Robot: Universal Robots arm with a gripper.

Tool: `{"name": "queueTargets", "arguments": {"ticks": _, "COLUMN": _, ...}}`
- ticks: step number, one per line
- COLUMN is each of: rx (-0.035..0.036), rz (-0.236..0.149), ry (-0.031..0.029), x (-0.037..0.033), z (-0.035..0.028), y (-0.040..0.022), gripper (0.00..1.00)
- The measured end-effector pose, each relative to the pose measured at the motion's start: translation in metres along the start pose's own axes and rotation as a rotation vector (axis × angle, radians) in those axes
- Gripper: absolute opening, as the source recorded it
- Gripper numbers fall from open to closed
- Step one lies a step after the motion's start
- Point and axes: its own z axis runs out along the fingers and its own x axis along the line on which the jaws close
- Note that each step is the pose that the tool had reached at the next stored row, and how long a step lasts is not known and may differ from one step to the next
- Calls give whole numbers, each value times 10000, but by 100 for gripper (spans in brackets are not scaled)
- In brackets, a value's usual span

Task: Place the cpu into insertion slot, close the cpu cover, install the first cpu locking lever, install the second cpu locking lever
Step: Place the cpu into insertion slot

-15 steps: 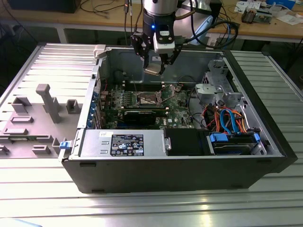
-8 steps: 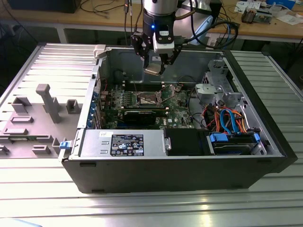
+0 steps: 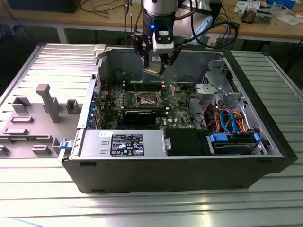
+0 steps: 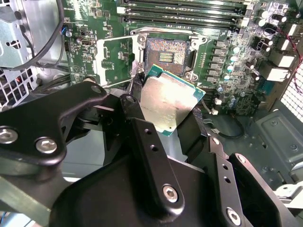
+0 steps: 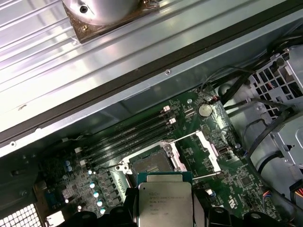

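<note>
My gripper hangs over the open computer case, shut on the cpu, a flat silvery square chip tilted between the black fingers. In both wrist views the cpu is held to one side of the insertion slot, well above it. The slot shows its dark pin field uncovered. The cpu cover, a silvery frame, is swung open beside the socket. Thin wire levers stand raised along the cover.
Long black memory slots run beside the socket. A black card lies on the board. Drive cage and coloured cables fill the exterior view's right. The power supply sits in front. A grey fixture stands outside the case.
</note>
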Motion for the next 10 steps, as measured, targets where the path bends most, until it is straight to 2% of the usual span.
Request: {"name": "queueTargets", "arguments": {"ticks": 10, "rx": -3, "rz": 180, "ry": -16, "x": 0, "z": 0, "y": 0, "gripper": 55}}
